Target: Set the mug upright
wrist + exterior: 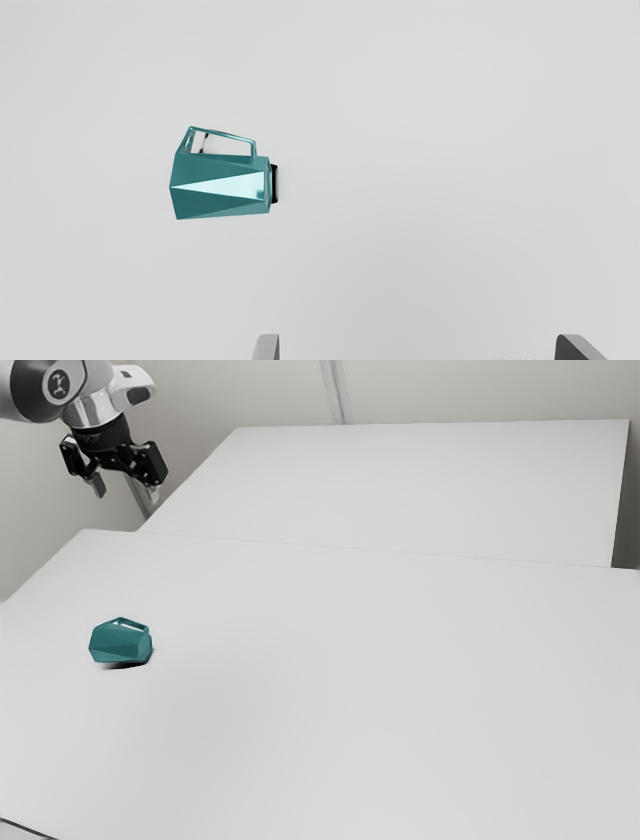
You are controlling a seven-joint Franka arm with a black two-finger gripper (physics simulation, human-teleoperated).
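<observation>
Claw (125, 491) open and with nothing in its grip, the arm (25, 388) reaches in from the exterior view's left and stands well above the worktop (400, 710), wrist bent so the fingers (269, 349) point down. The mug (120, 642) lies on its side at the exterior view's left, nearer that camera than the hand is, its handle (230, 134) along the far side. It is not lined up between the fingers, so I'd shift over it before lowering, then close squarely across the body, clear of the handle. Which end is the mouth I can't tell; that should be settled before turning it. A gentle lift, quarter turn and level set-down would suit; the slanted faces could slip.
</observation>
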